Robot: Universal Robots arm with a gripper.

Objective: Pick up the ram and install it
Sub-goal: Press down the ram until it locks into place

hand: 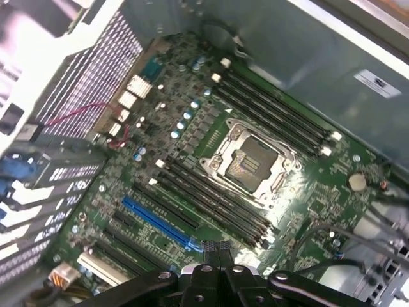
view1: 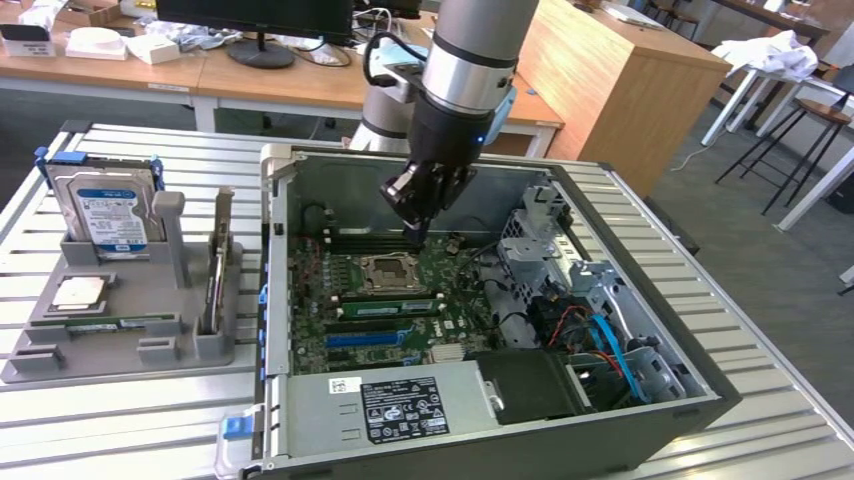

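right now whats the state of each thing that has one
gripper: shut, empty, down inside the case over the board
case: side open, lying flat
cpu socket: bare, no cooler
ram: seated in a slot beside the socket
hard drive: upright in the grey holder

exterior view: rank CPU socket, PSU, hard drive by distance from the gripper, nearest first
From the gripper, shut and low inside the case:
1. CPU socket, on the motherboard just below the jaws.
2. PSU, silver box with a black label at the case's near edge.
3. Hard drive, upright in the grey holder outside the case, at the exterior view's left.
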